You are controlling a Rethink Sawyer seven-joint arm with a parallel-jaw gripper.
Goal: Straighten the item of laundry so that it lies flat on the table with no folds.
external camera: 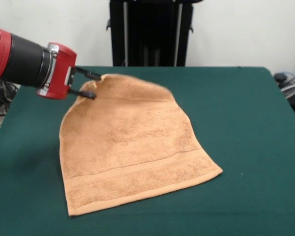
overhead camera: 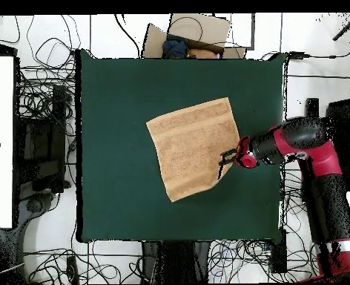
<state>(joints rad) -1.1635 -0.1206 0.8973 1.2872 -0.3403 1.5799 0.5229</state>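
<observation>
On the green bench (external camera: pixel 246 123) we see the towel (external camera: pixel 130 147) spread mostly flat near its middle, one far corner raised. Our pincer (external camera: pixel 92 84) is clenched on that corner. What is left, we judge, is laying it down.

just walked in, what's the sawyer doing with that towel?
The arm's claw is at the far corner of the peach-orange towel, its two fingers either side of the edge, apparently pinching it. That end looks lifted off the green table, while the near banded edge lies on the cloth. The towel is mostly spread out but skewed and not yet fully flat.
</observation>
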